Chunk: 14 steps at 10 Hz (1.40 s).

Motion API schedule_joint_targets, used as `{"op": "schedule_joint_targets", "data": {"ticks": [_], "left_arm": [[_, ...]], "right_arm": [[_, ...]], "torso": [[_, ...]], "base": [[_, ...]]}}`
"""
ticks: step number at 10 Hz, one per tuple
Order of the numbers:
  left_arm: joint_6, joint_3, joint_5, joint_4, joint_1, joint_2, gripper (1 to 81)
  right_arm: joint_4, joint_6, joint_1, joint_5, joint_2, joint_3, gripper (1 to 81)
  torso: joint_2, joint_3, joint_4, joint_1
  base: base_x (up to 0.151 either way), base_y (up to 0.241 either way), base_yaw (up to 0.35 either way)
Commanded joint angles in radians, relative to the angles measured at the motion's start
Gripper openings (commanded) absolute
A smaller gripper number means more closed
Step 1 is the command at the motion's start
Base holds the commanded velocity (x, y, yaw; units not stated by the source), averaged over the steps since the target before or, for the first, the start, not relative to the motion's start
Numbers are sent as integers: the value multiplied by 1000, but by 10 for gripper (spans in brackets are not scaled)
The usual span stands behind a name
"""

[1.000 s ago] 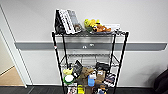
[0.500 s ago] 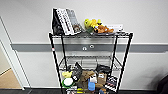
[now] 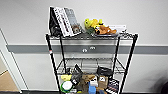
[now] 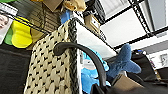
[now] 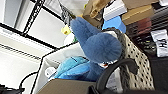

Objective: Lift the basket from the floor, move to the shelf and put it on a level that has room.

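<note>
- In the left wrist view the woven basket [image 4: 50,67] looms right against the camera, its beige mesh wall and dark braided rim upright; a dark curved handle [image 4: 82,53] arches over the rim toward the camera.
- Whether the left hand is wide, narrow or closed on that handle cannot be told; its fingers are not clear.
- In the right wrist view the same basket [image 5: 136,61] shows its other mesh wall and whitish lining, with a second dark handle [image 5: 113,68] bowing over the rim near the camera.
- The right hand's grip cannot be told either.
- Inside the basket lies a blue plush toy [image 5: 96,45], its fin rising above the rim, over a paler blue part lower in the lining.
- Beyond the basket stand the crowded lower tiers of the black wire shelf [image 3: 51,60], with boxes and a yellow item behind the wires.
- In the head view the shelf stands against a grey wall; the second tier [image 3: 87,65] is bare grey mesh.
- The top tier [image 3: 105,37] carries leaning books [image 3: 63,21] and yellow and orange plush toys [image 3: 98,26].
</note>
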<state>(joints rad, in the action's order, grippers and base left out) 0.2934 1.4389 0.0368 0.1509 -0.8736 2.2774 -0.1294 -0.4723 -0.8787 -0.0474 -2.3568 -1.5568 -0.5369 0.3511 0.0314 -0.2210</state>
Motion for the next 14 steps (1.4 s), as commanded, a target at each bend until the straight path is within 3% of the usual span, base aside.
{"op": "schedule_joint_targets", "data": {"ticks": [1,9,14], "left_arm": [[9,-86,40,-1,143,-30,10],[9,-104,41,-1,143,-38,10],[9,-169,64,-8,146,-76,10]], "right_arm": [[-19,1,143,-66,17,75,10],[-23,1,146,-68,22,97,10],[-23,0,175,-69,69,182,10]], "torso": [[0,0,0,0],[0,0,0,0],[0,0,0,0]], "base": [[139,0,0],[125,0,0],[0,0,0]]}}
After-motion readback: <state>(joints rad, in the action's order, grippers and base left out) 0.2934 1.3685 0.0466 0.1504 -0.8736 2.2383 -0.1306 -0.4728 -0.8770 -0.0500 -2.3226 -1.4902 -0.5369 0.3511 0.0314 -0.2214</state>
